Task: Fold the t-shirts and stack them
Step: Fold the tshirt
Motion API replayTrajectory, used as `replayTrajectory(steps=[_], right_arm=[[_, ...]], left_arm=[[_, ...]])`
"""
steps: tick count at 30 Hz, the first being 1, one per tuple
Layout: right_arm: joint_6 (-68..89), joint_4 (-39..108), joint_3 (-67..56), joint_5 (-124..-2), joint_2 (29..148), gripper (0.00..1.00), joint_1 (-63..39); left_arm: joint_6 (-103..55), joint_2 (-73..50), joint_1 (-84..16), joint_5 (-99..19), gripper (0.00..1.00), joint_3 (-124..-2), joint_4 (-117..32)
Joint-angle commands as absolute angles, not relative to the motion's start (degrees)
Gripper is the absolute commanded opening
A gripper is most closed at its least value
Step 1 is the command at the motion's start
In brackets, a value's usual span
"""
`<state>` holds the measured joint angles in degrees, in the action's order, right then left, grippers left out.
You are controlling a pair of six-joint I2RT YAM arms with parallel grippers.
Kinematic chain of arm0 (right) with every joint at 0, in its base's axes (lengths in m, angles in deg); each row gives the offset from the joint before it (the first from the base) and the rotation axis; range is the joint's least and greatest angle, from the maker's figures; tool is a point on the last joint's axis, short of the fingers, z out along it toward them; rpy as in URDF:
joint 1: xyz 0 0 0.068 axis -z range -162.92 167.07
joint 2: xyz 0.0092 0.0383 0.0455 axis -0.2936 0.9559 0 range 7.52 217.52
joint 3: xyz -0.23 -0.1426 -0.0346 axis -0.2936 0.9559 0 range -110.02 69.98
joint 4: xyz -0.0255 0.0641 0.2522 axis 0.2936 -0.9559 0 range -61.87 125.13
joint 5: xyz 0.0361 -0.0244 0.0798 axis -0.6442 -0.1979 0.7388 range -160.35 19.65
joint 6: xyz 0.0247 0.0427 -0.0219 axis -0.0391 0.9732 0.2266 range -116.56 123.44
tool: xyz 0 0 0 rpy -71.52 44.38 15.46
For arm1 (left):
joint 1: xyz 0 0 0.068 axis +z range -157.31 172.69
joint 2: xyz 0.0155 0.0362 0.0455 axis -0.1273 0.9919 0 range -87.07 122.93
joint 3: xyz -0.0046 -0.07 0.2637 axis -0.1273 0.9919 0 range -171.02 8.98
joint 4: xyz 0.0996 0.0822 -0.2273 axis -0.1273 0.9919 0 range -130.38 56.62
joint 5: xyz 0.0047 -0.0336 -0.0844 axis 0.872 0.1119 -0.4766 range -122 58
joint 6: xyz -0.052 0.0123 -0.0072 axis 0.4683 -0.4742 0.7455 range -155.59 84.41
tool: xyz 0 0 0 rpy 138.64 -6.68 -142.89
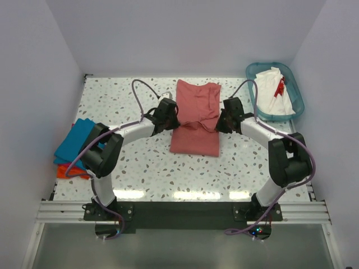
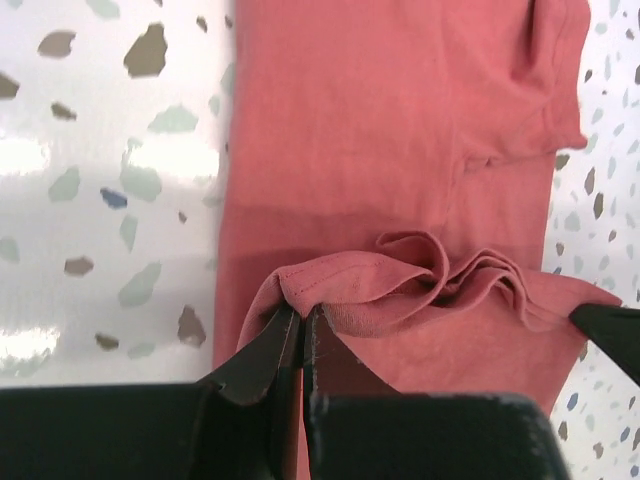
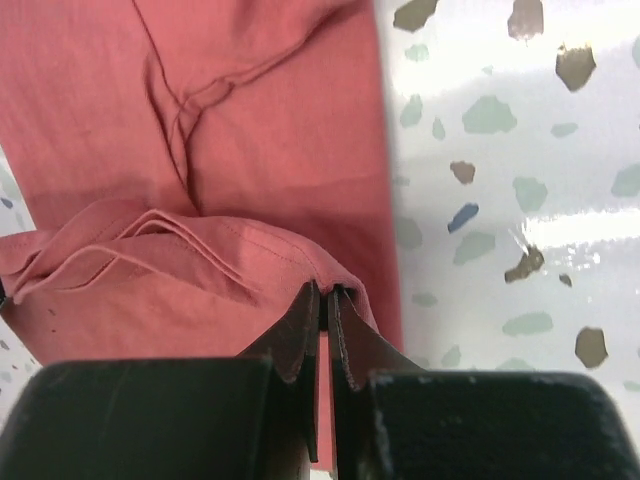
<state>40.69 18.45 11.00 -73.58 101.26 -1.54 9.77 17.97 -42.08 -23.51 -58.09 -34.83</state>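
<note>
The large salmon-red t-shirt (image 1: 196, 112) lies in the middle of the table as a long strip running from near to far. My left gripper (image 1: 175, 122) is shut on its hem at the left edge (image 2: 300, 312). My right gripper (image 1: 216, 124) is shut on the hem at the right edge (image 3: 326, 292). Both hold the near hem lifted and doubled back over the shirt's middle, the cloth sagging in folds between them (image 2: 450, 280). A white t-shirt with a red mark (image 1: 275, 92) lies in the basket. Teal blue (image 1: 76, 140) and orange (image 1: 70, 171) t-shirts lie stacked at the left edge.
The teal plastic basket (image 1: 297, 92) stands at the far right corner. The speckled white table (image 1: 140, 174) is walled on the left, far and right sides. The arm bases sit on a rail at the near edge.
</note>
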Motion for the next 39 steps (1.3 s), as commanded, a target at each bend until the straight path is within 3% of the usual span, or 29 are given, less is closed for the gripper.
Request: replayTrajectory(steps=[1, 5, 6, 9, 10, 12, 13, 15, 17, 18, 22, 26, 27, 30, 35, 39], right_arm=[[40.09, 22.56, 6.97, -71.06, 103.84, 0.0, 0.55], [40.27, 24.06, 3.72, -68.51, 108.14, 0.0, 3.01], [39.92, 23.54, 2.75, -68.25, 109.03, 0.05, 3.62], [39.21, 22.83, -0.15, -67.28, 111.66, 0.18, 5.29], [39.03, 22.57, -0.94, -66.41, 111.76, 0.33, 5.73], [37.64, 21.87, -1.03, -66.92, 110.37, 0.47, 6.09], [37.1, 21.69, -0.86, -67.88, 109.48, 0.6, 6.18], [35.88, 20.73, -0.07, -68.24, 106.77, 0.68, 5.48], [34.82, 19.32, 0.37, -70.6, 105.0, 0.68, 4.25], [33.77, 18.53, 0.89, -71.83, 104.12, 0.67, 2.33], [33.76, 18.0, 7.03, -75.44, 99.38, 0.59, -2.96], [35.34, 20.1, 15.47, -75.54, 93.94, 0.55, -5.25], [36.39, 22.02, 17.23, -73.89, 93.05, 0.44, -5.25], [37.36, 23.01, 21.02, -71.85, 92.16, 0.38, -5.69], [37.28, 22.48, 25.15, -72.9, 90.32, 0.38, -5.78], [37.1, 21.43, 26.47, -73.25, 90.05, 0.4, -5.78]], left_arm=[[7.74, 20.77, -40.54, -26.11, 0.0, -63.17, -38.7], [7.47, 22.88, -38.61, -27.52, 0.0, -63.88, -39.5], [7.38, 23.06, -38.17, -27.96, 0.0, -63.97, -41.58], [5.63, 22.97, -36.76, -29.19, 0.42, -64.41, -42.49], [5.02, 22.1, -35.89, -29.45, 0.63, -64.5, -42.31], [4.31, 20.08, -35.35, -29.54, 0.74, -62.58, -43.97], [3.52, 17.72, -35.18, -29.2, 0.77, -61.95, -44.33], [3.17, 15.69, -35.26, -28.75, 0.77, -60.29, -44.24], [3.25, 13.75, -35.87, -29.63, 0.7, -58.97, -43.98], [3.25, 13.31, -36.23, -30.68, 0.6, -58.0, -43.72], [3.43, 10.76, -40.52, -30.07, 0.34, -54.75, -41.44], [4.22, 7.69, -44.22, -27.09, 0.34, -49.31, -38.61], [4.39, 6.98, -44.66, -27.69, 0.34, -46.25, -39.49], [5.1, 5.57, -45.46, -29.54, 0.31, -41.14, -43.8], [6.24, 4.26, -46.25, -30.25, 0.32, -36.91, -45.12], [7.03, 3.37, -46.25, -30.07, 0.43, -35.23, -45.12]])
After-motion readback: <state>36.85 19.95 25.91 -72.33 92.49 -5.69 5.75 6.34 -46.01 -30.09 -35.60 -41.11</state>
